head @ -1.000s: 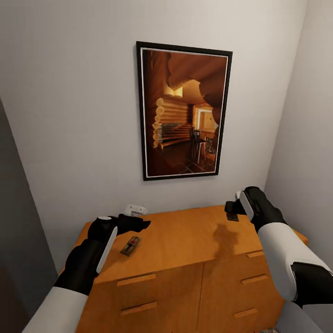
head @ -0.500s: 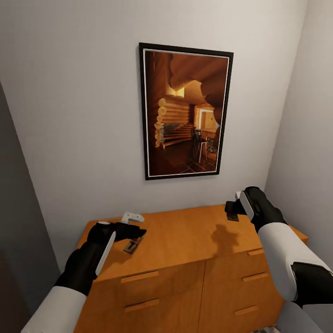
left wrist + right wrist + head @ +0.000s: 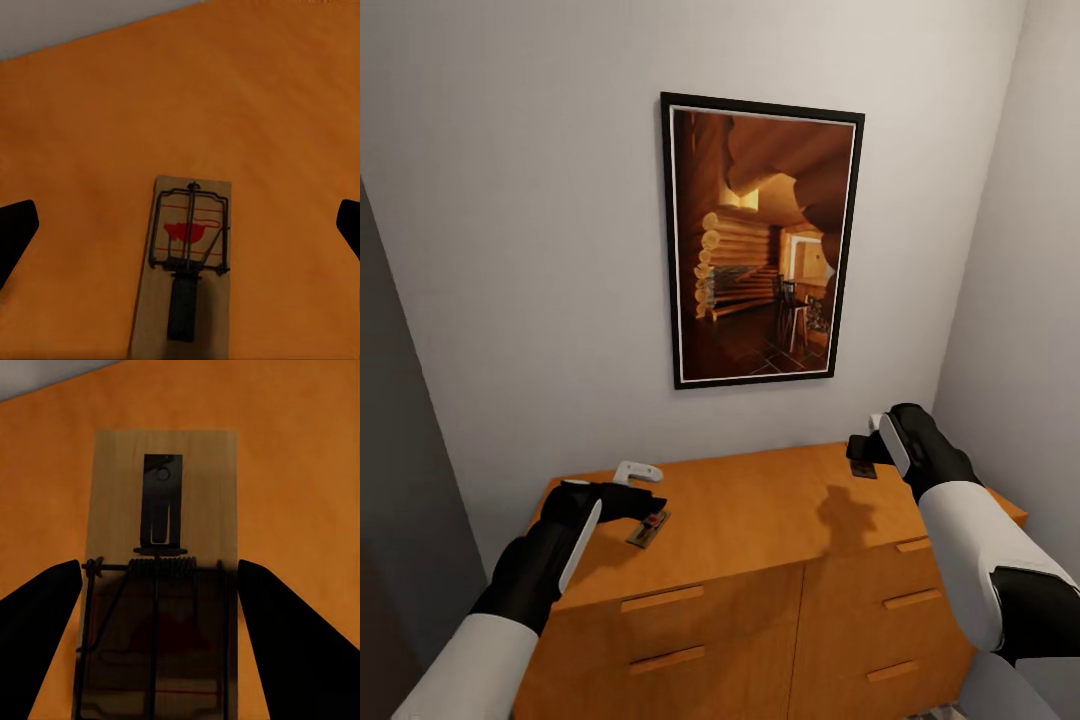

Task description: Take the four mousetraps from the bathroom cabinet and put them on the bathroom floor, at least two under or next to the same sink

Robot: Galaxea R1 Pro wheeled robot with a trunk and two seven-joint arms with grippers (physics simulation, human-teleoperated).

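One mousetrap (image 3: 648, 528) lies flat on the left part of the orange-brown cabinet (image 3: 760, 520) top. My left gripper (image 3: 652, 501) hovers just over its far end. In the left wrist view that mousetrap (image 3: 184, 262) shows its red mouse print, and the left gripper (image 3: 180, 229) is open wide with its fingertips (image 3: 13, 234) far out on either side. At the cabinet's back right, my right gripper (image 3: 860, 455) sits on a second mousetrap (image 3: 863, 469). In the right wrist view the fingers (image 3: 45, 622) press against both long edges of this mousetrap (image 3: 161, 510).
A framed picture (image 3: 760, 240) of a log cabin hangs on the white wall above the cabinet. Walls close in at the left and right. Drawer fronts with slim wooden handles (image 3: 660, 598) face me below the top.
My left gripper has drawn back and down toward the left trap. The view shifted slightly at first. The right arm and both traps have stayed put.
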